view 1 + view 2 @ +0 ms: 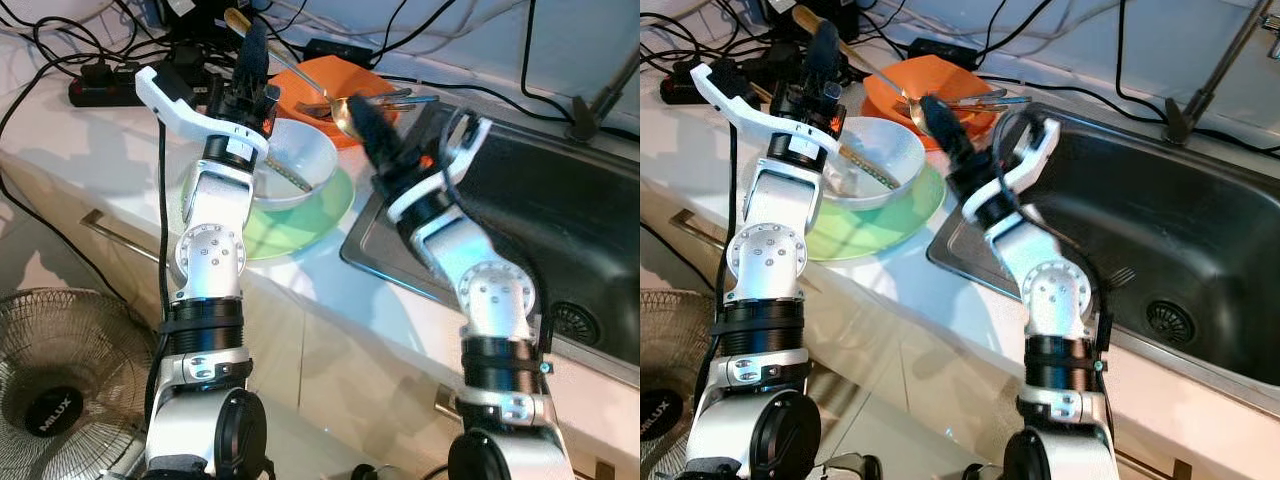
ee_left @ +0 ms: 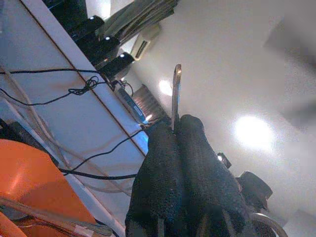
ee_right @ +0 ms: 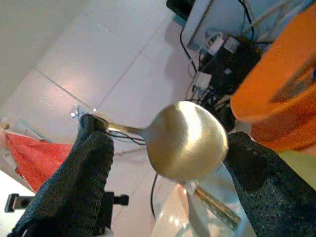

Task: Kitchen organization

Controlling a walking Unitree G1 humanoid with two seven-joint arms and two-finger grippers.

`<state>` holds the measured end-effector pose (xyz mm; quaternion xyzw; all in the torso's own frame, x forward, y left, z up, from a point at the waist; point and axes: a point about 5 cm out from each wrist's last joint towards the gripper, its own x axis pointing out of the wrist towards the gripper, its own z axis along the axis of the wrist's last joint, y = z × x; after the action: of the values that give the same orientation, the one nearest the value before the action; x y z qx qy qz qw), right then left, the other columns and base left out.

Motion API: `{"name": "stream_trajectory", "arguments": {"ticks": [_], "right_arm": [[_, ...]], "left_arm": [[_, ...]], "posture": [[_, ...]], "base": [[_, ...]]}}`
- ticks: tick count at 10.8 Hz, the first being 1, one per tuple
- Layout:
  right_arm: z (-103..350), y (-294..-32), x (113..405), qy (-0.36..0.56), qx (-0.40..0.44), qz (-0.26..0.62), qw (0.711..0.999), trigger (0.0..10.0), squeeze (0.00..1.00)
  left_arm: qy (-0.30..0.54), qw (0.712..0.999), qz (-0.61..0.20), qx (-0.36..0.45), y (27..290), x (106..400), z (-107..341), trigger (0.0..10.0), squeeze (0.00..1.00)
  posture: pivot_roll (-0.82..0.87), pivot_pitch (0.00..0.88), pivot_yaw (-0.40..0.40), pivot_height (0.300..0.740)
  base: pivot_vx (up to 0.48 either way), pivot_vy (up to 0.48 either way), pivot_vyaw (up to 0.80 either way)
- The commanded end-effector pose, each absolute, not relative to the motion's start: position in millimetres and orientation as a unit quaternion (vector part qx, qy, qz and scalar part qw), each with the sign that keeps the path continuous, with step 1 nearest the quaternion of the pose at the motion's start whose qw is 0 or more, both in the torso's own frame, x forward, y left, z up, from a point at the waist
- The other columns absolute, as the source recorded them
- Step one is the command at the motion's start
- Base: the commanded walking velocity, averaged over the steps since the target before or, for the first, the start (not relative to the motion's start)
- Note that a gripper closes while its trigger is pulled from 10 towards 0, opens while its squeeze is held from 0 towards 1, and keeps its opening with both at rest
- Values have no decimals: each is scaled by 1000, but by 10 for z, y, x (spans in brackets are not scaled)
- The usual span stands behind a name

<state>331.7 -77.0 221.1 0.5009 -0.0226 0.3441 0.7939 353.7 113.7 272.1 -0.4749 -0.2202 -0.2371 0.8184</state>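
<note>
The left hand (image 1: pixel 250 62) is raised above the tabletop (image 1: pixel 90 150), its two black fingers pressed together on the thin metal handle of a utensil (image 2: pixel 175 94), which stands up out of the fingertips in the left wrist view; what its other end is cannot be told. Directly beneath this hand sits a white bowl (image 1: pixel 310 160), nested on a pale green plate (image 1: pixel 320 215), and a second long utensil (image 1: pixel 290 178) lies slanted inside the bowl.

The right hand (image 1: pixel 945 125) is lifted just beside the left, nearer the sink (image 1: pixel 1160 220). One finger reaches up toward a gold spoon (image 1: pixel 917 113). In the right wrist view the spoon's round bowl (image 3: pixel 187 140) sits between the two fingers, which stand apart on either side of it, while the handle runs to the tip of one finger. Whether the spoon is truly clamped there cannot be told.

Just beyond both hands, away from the robot, lies an orange plate (image 1: pixel 335 85) carrying more cutlery (image 1: pixel 375 98); the pieces overlap too much to count exactly. The spoon's long axis runs from the right hand toward the left hand; the right arm is judged the nearer one for setting it down on this orange plate or into the sink at its outer side.

Counted: one white bowl, one green plate, one orange plate, one gold spoon, one sink. Cables (image 1: pixel 60 50) and a power strip (image 1: pixel 105 92) lie farther back; a fan (image 1: pixel 60 390) stands on the floor.
</note>
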Motion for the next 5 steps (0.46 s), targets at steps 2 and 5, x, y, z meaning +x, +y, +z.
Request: {"name": "stream_trajectory", "arguments": {"ticks": [2,5], "right_arm": [[2241,-716,3266,-29,506,357,785,10000,0],[2272,-717,3253,-39,512,357,780,1137,0]], "left_arm": [[-227,807,-253,-484,1051,3549,2808,10000,0],[-219,809,-259,-480,1016,3549,2775,10000,0]], "posture": [[92,98,-52,740],[93,90,-49,740]], "base": [[0,0,0],[0,0,0]]}}
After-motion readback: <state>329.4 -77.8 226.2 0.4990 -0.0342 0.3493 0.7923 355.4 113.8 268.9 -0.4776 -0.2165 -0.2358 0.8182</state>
